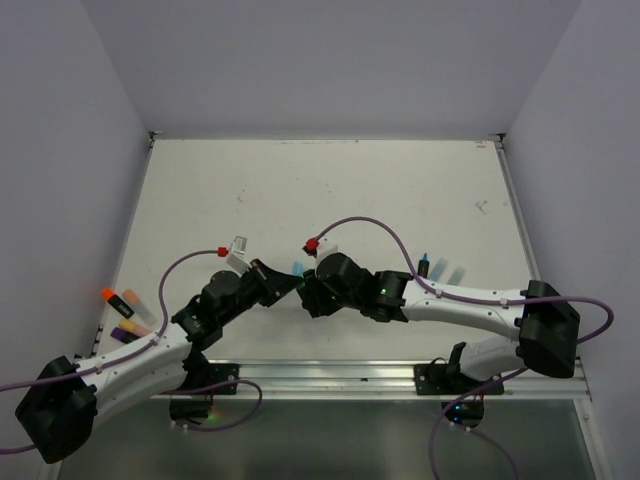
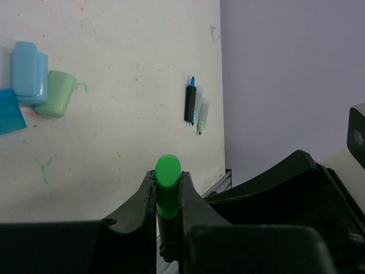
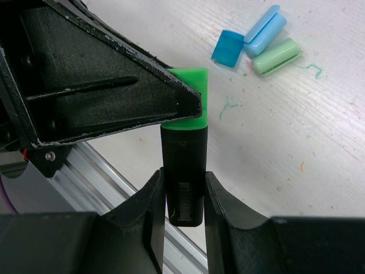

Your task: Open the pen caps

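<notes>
A black marker (image 3: pixel 183 171) with a green cap (image 3: pixel 191 94) is held above the table between both arms. My left gripper (image 2: pixel 168 184) is shut on the green cap (image 2: pixel 167 182), which sits against the black body. My right gripper (image 3: pixel 183 191) is shut on the marker's black body near its tail. In the top view the two grippers meet at mid table, left (image 1: pixel 281 280) and right (image 1: pixel 311 287). Three loose caps lie on the table beyond: blue (image 3: pixel 227 48), light blue (image 3: pixel 263 29) and mint (image 3: pixel 276 56). They also show in the left wrist view: blue (image 2: pixel 10 111), light blue (image 2: pixel 29 72) and mint (image 2: pixel 55 93).
Uncapped markers (image 1: pixel 427 265) lie just behind the right arm, also in the left wrist view (image 2: pixel 194 105). Several markers with orange and purple ends (image 1: pixel 122 302) lie by the table's left edge. A metal rail (image 1: pixel 330 375) runs along the near edge. Walls enclose the table (image 1: pixel 330 190).
</notes>
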